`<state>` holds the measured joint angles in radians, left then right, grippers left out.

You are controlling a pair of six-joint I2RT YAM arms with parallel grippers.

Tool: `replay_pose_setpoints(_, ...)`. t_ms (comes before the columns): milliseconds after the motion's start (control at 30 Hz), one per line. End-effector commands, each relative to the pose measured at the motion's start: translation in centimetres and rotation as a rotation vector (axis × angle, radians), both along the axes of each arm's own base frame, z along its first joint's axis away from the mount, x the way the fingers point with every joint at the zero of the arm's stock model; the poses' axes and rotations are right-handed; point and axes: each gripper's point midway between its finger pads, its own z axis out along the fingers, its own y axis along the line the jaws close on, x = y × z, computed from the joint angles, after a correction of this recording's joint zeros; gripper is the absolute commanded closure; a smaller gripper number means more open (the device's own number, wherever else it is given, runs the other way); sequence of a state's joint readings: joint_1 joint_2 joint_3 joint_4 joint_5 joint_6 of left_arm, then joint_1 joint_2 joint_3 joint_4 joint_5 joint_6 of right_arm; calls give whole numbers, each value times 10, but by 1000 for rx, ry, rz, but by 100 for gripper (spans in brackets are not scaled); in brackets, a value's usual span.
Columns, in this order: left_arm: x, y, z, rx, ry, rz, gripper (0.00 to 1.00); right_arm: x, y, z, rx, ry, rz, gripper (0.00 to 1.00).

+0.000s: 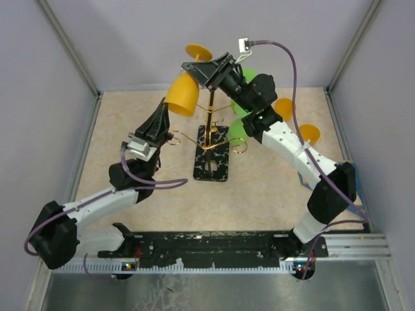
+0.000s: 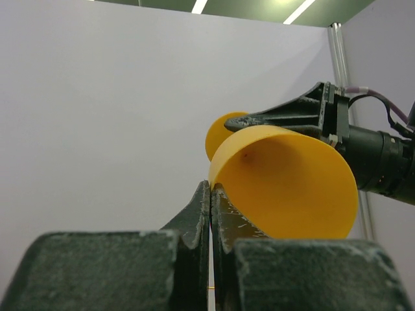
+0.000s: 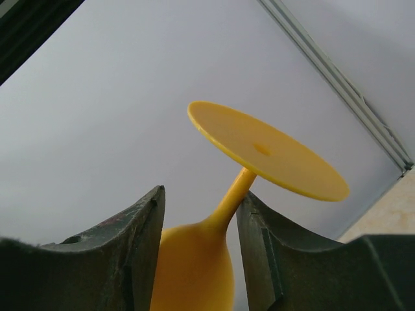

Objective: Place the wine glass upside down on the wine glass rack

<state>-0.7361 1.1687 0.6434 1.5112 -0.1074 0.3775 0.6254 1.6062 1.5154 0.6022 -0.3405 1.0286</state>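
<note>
Wine glass: yellow (image 1: 182, 94), held in the air above and just behind the wine glass rack, not touching it. It is tilted, with its round foot (image 1: 198, 51) on the far side and its bowl nearer the arms.
Glass in the left wrist view: the bowl (image 2: 285, 184) fills the right half of the picture and the foot (image 2: 222, 133) peeps out behind it.
Glass in the right wrist view: the flat foot (image 3: 266, 150) sits above the thin stem (image 3: 232, 194), which widens into the bowl lower down.
Right fingers: (image 1: 200, 71) closing on the glass at the stem and the narrow top of the bowl, one on each side. In the wrist view the stem lies against one finger (image 3: 259, 249).
Left fingers: (image 1: 163, 110) pinched shut on the thin rim of the yellow glass. They point up toward the bowl from below and to the left, tips (image 2: 211, 197) at its rim.
Wine glass rack: thin gold pole with curled arms (image 1: 209, 126) standing upright on a black, white-veined base (image 1: 213, 166) in the middle of the table (image 1: 117, 113). The arms on the near and left sides are bare.
Green glasses: (image 1: 236, 131) just right of the pole and partly hidden by the right arm. I cannot tell how they are held.
Orange glasses: two (image 1: 310, 134), farther right beyond the right arm and well apart from the rack.
</note>
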Motion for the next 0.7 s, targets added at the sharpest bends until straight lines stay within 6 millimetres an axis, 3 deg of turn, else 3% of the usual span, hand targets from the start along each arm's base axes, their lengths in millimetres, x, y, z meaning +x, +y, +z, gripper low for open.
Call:
replay_pose_setpoints(0, -2, -7, 9, -41, -28, -12, 100, -26, 6, 31, 15, -102, 47, 53)
replay_pose_setpoints(400, 7, -20, 1, -66, -3, -10, 100, -25, 19, 31, -21, -111, 52, 59)
replay_pose_setpoints(667, 11, -25, -1, -76, 7, -12, 100, -23, 22, 28, -61, -120, 34, 85)
